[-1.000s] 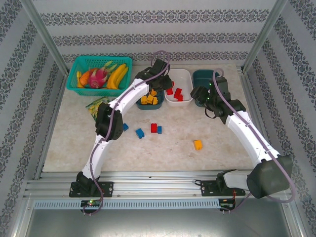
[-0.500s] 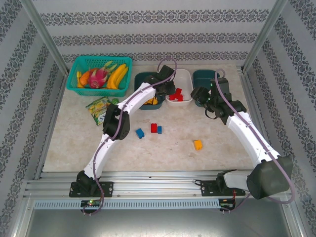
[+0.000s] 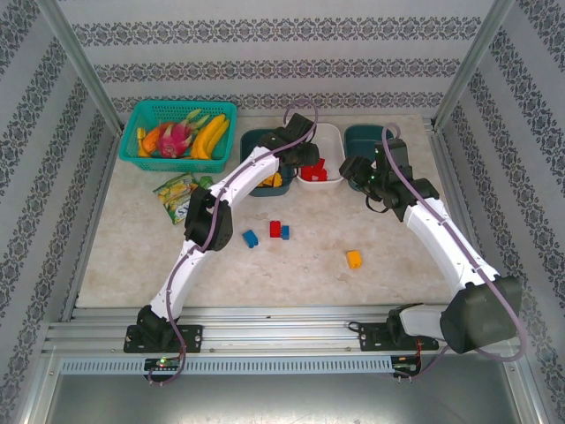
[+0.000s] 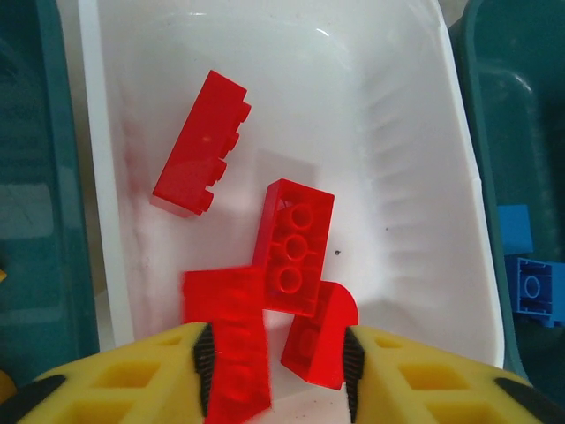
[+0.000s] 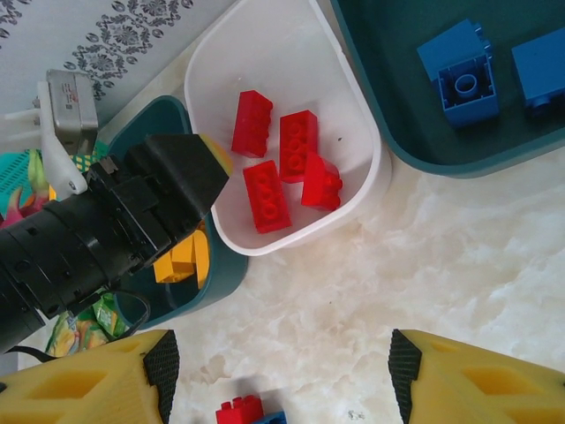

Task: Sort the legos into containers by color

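**A:** What is the left gripper (image 4: 278,353) doing?

**B:** It hangs over the white tub (image 4: 415,177) with its jaws apart, gripping nothing. Four red bricks (image 4: 294,247) lie in the tub beneath it. The one between the pads is blurred, so I cannot tell whether it is at rest.

**A:** And the right gripper (image 5: 282,358)?

**B:** It is spread wide and empty, over bare table (image 5: 380,256) just off the white tub's near corner. Blue bricks (image 5: 459,71) sit in the right teal tub (image 5: 397,88). Yellow-orange bricks (image 5: 181,256) sit in the left teal tub (image 5: 159,119).

**A:** What is loose?

**B:** Seen from overhead, with 12 o'clock away from the bases, there are five. A lone blue brick (image 3: 250,238) lies by itself, another is hidden under the left arm, a loose red brick (image 3: 275,229) touches a third blue brick (image 3: 284,232), and an orange brick (image 3: 354,259) lies well apart from all of them.

**A:** Which arm takes which?

**B:** My judgement is that the orange brick goes to the right arm. It lies at about 6 o'clock from the right gripper, nearer to it than to the left. The touching pair lies at roughly 7 o'clock from the left gripper, and that arm looks closer.

**A:** Long axes?

**B:** The bricks are too small overhead to tell. The right wrist view only catches the pair at its bottom edge.
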You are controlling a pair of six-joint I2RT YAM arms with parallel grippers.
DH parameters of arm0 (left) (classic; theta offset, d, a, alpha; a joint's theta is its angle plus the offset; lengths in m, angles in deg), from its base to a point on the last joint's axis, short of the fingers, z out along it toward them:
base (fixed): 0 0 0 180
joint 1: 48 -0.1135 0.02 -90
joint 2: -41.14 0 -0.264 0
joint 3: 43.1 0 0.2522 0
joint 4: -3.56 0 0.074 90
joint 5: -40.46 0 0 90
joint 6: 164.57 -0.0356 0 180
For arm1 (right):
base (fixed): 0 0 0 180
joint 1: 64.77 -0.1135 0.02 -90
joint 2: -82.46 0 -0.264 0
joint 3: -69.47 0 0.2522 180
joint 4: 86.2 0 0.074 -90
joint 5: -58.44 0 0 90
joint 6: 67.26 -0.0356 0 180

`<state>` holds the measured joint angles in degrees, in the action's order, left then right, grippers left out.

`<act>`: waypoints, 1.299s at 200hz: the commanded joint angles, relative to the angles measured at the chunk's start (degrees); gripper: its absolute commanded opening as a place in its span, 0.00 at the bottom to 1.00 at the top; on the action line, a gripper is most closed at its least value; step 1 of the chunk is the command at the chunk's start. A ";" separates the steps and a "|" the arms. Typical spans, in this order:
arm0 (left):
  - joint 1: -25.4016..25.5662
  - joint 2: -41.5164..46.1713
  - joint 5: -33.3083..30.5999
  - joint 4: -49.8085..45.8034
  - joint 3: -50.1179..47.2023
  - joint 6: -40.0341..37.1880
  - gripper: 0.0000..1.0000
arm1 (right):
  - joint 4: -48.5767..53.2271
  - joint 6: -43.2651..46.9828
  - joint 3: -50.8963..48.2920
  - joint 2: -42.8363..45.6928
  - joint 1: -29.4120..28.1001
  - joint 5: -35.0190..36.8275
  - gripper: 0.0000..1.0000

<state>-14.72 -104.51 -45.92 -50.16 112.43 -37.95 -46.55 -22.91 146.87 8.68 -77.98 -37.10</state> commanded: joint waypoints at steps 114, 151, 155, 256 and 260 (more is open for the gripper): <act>0.38 33.67 -2.00 -3.72 -22.82 6.28 0.54 | 10.84 9.24 2.39 7.67 -5.78 6.09 0.65; 0.39 48.57 -2.28 -0.11 -45.34 10.89 0.54 | 13.83 10.82 1.43 10.73 -11.01 7.90 0.65; 0.38 50.05 -2.45 -0.11 -47.38 11.34 0.54 | 14.27 10.93 1.38 10.90 -11.54 8.22 0.65; 0.21 87.37 -16.22 -19.68 -80.76 26.70 0.64 | 10.34 19.35 11.49 -16.34 -39.29 2.58 0.68; 0.21 88.98 -16.95 -21.17 -81.36 27.73 0.64 | 10.80 19.52 12.87 -18.05 -39.83 2.70 0.68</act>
<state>-14.72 -23.46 -56.02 -60.17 34.73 -17.84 -35.99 -7.02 151.87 -0.15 -113.37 -33.40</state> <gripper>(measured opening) 0.631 0.674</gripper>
